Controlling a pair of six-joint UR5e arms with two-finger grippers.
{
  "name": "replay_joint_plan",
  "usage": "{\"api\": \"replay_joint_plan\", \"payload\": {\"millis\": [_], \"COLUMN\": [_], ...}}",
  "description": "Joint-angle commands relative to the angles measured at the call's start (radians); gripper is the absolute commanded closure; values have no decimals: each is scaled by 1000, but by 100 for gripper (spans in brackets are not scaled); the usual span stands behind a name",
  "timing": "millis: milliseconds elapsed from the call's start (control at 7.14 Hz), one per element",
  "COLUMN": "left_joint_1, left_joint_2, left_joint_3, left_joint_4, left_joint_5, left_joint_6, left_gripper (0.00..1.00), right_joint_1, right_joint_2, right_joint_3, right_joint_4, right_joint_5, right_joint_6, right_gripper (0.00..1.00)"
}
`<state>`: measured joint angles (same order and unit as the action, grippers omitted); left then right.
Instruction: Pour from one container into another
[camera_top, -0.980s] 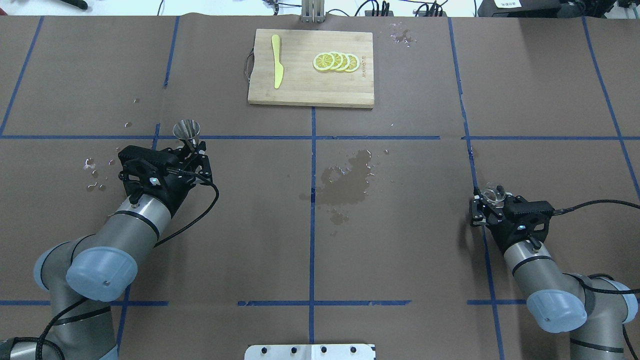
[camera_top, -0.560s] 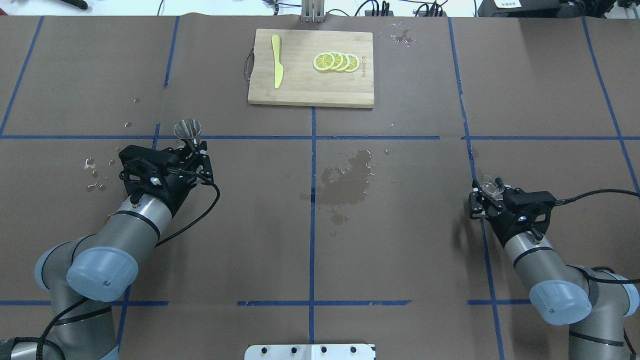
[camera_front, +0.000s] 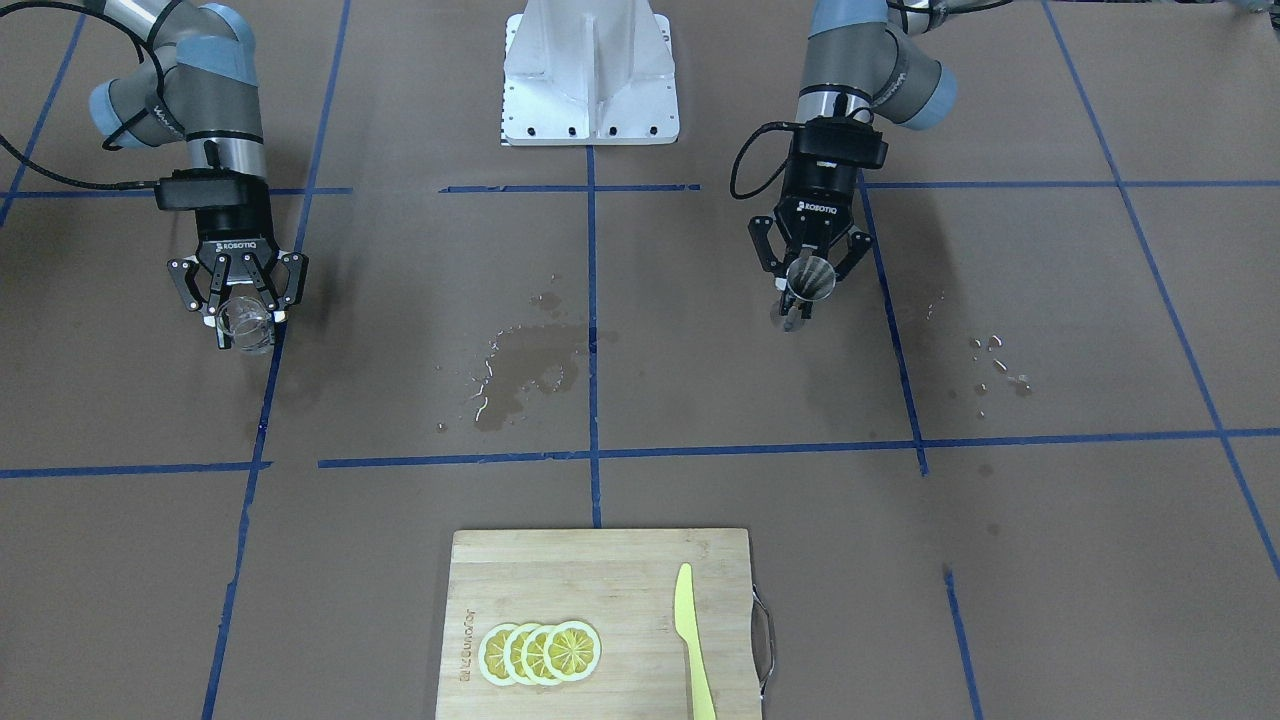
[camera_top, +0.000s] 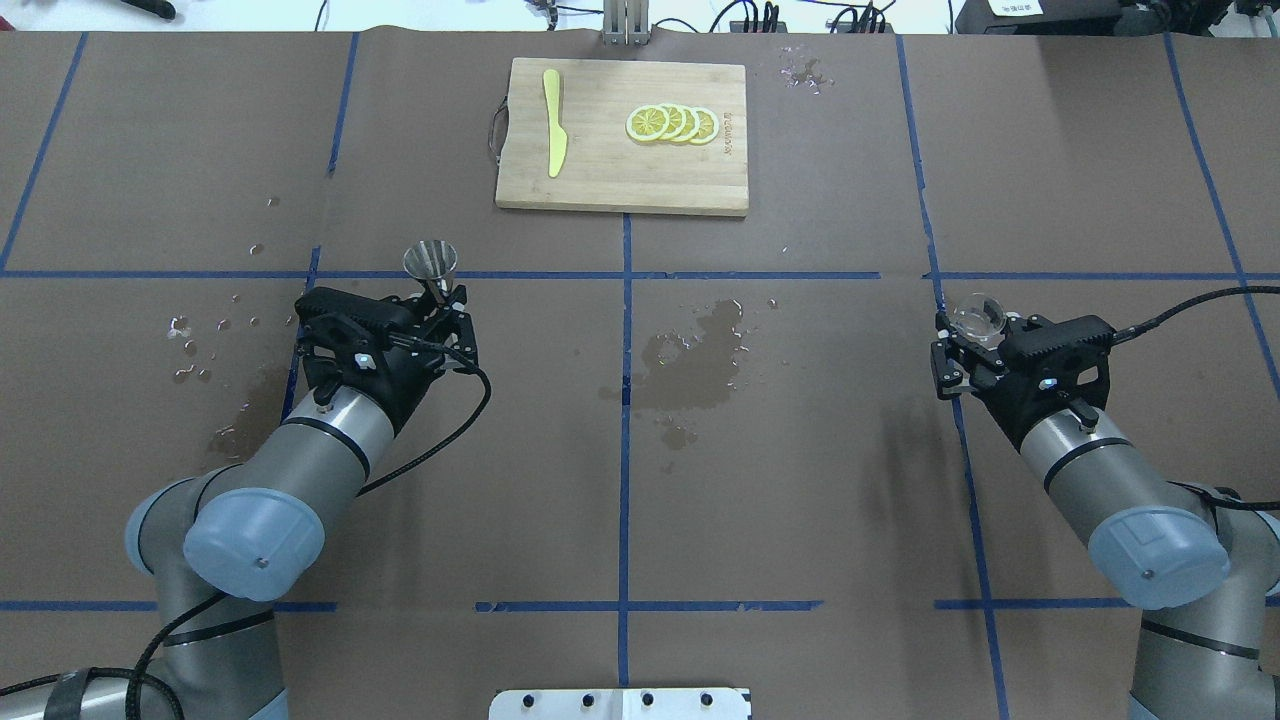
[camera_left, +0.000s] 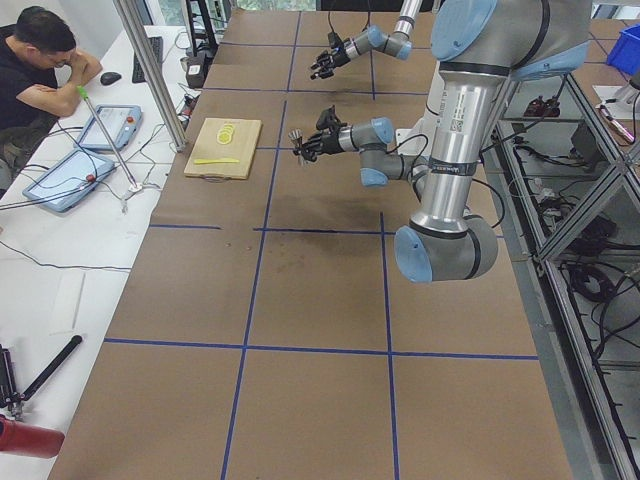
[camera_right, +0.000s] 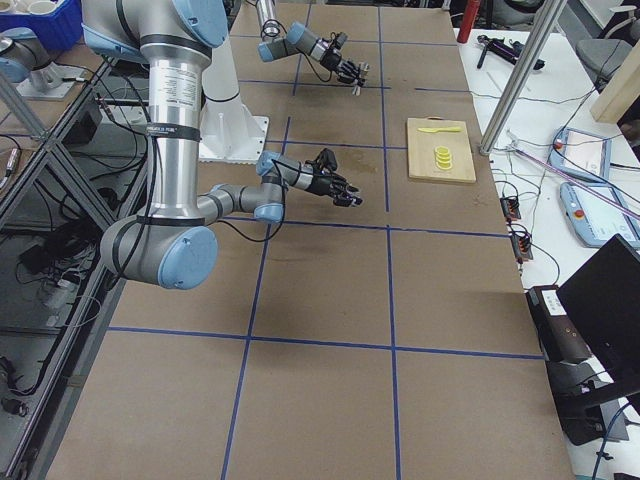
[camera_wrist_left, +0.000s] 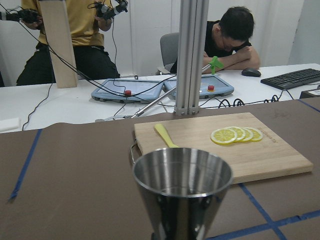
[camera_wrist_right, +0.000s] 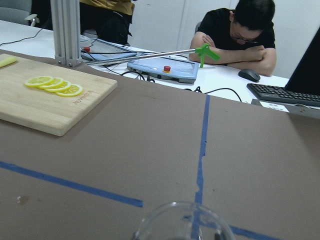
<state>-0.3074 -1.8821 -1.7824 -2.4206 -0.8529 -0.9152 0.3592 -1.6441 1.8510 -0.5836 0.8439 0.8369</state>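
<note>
The steel jigger (camera_top: 431, 262) stands upright above the table's left half, with my left gripper (camera_top: 441, 296) shut on its narrow waist. Its open top cone (camera_wrist_left: 182, 187) fills the lower left wrist view. From the front the jigger (camera_front: 808, 278) shows between the left gripper's fingers (camera_front: 808, 286). The clear glass cup (camera_top: 978, 316) is held off the table at the right, with my right gripper (camera_top: 973, 338) shut on it. Only the cup's rim (camera_wrist_right: 182, 223) shows at the bottom of the right wrist view. The two containers are far apart.
A wooden cutting board (camera_top: 600, 170) with lemon slices (camera_top: 671, 124) and a yellow knife (camera_top: 553, 122) lies at the far centre. A wet patch (camera_top: 695, 365) darkens the paper mid-table, with droplets (camera_top: 195, 345) at the left. People sit beyond the far edge.
My left arm has carried the jigger to the right, towards the centre. My right arm has carried the glass cup forward, away from the robot's base.
</note>
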Motion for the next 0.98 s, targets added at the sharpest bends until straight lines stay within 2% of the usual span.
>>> {"api": "replay_joint_plan", "payload": {"millis": [0, 140, 280, 560, 700, 840], "left_joint_1": [34, 53, 68, 77, 80, 79], "left_joint_2": [-57, -83, -113, -129, -149, -163], "left_joint_3": [35, 34, 35, 35, 41, 41], "left_joint_4": [-3, -3, -3, -3, -3, -8], "left_joint_5": [-15, -24, -32, -37, -107, -170], "left_joint_6": [9, 44, 55, 65, 111, 172], "left_gripper": [100, 100, 100, 100, 100, 100], "right_joint_1": [47, 88, 104, 101, 101, 99], "right_joint_2": [70, 99, 146, 184, 205, 223], "right_joint_3": [39, 40, 40, 53, 72, 74], "right_joint_4": [-5, -12, -84, -102, -104, -108], "right_joint_5": [85, 175, 207, 211, 211, 213], "right_joint_6": [-107, -110, -111, -154, -256, -275], "right_gripper": [100, 100, 100, 100, 100, 100]}}
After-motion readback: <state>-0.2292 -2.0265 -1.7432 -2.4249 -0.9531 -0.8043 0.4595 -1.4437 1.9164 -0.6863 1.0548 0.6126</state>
